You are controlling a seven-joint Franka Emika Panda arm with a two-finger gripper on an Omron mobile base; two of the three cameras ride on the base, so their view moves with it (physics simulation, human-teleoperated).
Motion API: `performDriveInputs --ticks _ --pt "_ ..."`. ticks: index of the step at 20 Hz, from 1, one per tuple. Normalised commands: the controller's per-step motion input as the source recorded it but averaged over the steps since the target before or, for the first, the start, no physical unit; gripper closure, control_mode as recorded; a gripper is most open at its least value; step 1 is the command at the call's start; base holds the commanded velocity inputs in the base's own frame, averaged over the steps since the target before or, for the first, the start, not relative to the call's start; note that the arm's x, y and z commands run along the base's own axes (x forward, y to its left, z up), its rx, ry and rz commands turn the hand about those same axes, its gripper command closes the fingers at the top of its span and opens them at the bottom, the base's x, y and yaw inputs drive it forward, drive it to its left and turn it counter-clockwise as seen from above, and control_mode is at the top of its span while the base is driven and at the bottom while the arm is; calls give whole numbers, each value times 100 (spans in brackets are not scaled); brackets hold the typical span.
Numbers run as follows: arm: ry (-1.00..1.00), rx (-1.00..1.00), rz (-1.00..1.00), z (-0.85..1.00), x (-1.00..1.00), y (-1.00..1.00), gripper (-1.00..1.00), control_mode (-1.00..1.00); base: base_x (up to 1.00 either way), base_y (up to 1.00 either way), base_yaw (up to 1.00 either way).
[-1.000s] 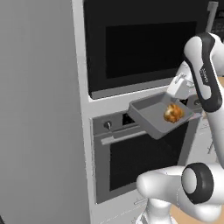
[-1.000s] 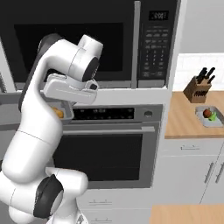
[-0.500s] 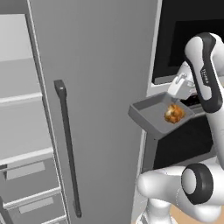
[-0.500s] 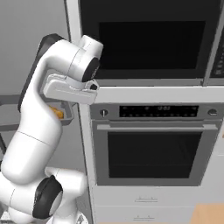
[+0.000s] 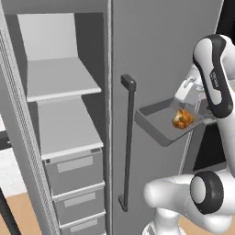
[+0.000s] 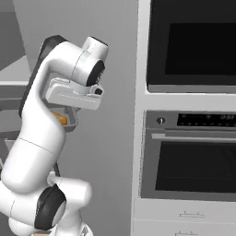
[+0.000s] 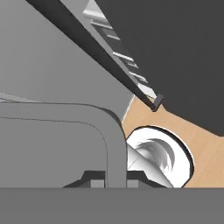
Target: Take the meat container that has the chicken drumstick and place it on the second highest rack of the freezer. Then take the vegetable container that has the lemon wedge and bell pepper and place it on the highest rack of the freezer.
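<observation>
The meat container (image 5: 158,123) is a shallow grey tray that hangs level in the air in front of a closed grey door. The golden-brown chicken drumstick (image 5: 182,119) lies at its right end. My gripper (image 5: 198,110) is shut on the tray's right rim. In the hand view the gripper (image 7: 116,177) pinches the rounded rim of the container (image 7: 109,140). A corner of the container (image 6: 70,121) peeks out from behind my arm in the right base view. The freezer (image 5: 62,85) stands open to the left, well apart from the tray, showing two white shelves. The vegetable container is out of view.
Grey drawers (image 5: 75,170) fill the freezer's lower part. A long dark bar handle (image 5: 127,142) runs down the closed door between the tray and the open compartment. The freezer's opened door (image 5: 13,114) stands at the far left. A black-windowed wall oven (image 6: 191,152) is to the right.
The whole picture has slid as the base drove left: the oven has passed off to the right and the open freezer has come into view. The tray stays in my grip.
</observation>
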Motion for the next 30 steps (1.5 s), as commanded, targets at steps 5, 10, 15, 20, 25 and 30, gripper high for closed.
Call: performDriveInputs --ticks 5,10,15,20,25,30 --pt "0 0 0 0 0 0 100 100 0 55 5" --pt "0 0 0 0 0 0 100 100 0 54 9" --pt "0 0 0 0 0 0 100 100 1 33 1" --pt "0 0 0 0 0 0 100 100 10 12 0" --pt "0 0 0 0 0 0 100 100 23 21 0" --pt "0 -2 0 0 0 18 100 -100 0 14 0"
